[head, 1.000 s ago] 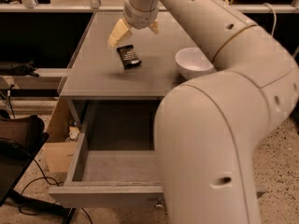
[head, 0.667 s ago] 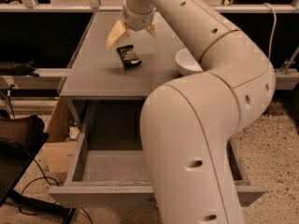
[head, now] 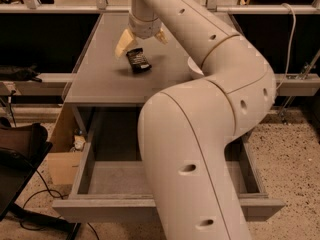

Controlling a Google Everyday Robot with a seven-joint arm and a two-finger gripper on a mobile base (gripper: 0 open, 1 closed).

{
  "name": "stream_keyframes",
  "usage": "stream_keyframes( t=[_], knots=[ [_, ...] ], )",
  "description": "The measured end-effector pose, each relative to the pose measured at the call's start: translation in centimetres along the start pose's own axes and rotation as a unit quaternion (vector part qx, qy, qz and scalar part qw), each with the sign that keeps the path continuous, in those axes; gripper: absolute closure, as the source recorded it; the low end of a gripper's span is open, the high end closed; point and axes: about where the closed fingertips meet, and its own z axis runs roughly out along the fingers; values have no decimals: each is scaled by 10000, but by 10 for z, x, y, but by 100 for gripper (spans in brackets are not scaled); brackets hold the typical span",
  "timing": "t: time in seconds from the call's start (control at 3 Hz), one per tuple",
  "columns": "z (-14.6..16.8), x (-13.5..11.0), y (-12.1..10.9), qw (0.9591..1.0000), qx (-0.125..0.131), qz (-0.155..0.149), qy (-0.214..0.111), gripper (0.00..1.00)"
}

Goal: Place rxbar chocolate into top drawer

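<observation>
Evidently, the arm (head: 225, 59) has been swung further across the view, yet the gripper (head: 142, 46) is kept spread open above the far-left tabletop (head: 100, 81), nothing clamped. The rxbar chocolate (head: 138, 61) is left lying just beneath it, so the grasp is judged unmade. The top drawer (head: 82, 171) is pulled out near, with nothing seen inside where unhidden.

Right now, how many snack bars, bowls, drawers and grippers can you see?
Rxbar chocolate on the tabletop: 1
White bowl, mostly behind the arm: 1
Open top drawer: 1
Gripper, open just above the bar: 1
Total: 4
</observation>
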Motion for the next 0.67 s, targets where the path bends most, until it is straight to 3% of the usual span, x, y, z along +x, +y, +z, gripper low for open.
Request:
stream_keyframes(
  t=[0.33,0.67],
  knots=[
    [21,14,10,9996,-97,-64,238,0],
    [47,26,28,9983,-424,-39,399,12]
  ],
)
